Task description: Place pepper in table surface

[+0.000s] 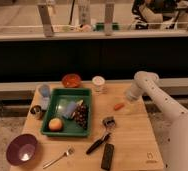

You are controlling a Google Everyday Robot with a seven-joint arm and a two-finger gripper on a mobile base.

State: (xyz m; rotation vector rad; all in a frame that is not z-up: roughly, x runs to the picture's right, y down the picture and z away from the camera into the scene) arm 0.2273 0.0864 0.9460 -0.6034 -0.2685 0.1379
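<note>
Camera view: gripper [129, 96] at the far right edge of the counter [132, 135]; open or closed, cannot tell. pepper [118, 106] lying on the counter, just beside the gripper, on the side toward the green tray [67, 133]. black-handled tool [100, 142] nearer the front, apart from the gripper.

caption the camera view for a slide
Small orange-red pepper on light tan wooden tabletop, gripper close beside it

Small orange pepper [118, 106] on tan table surface [132, 137], hand [129, 97] just beside
</note>
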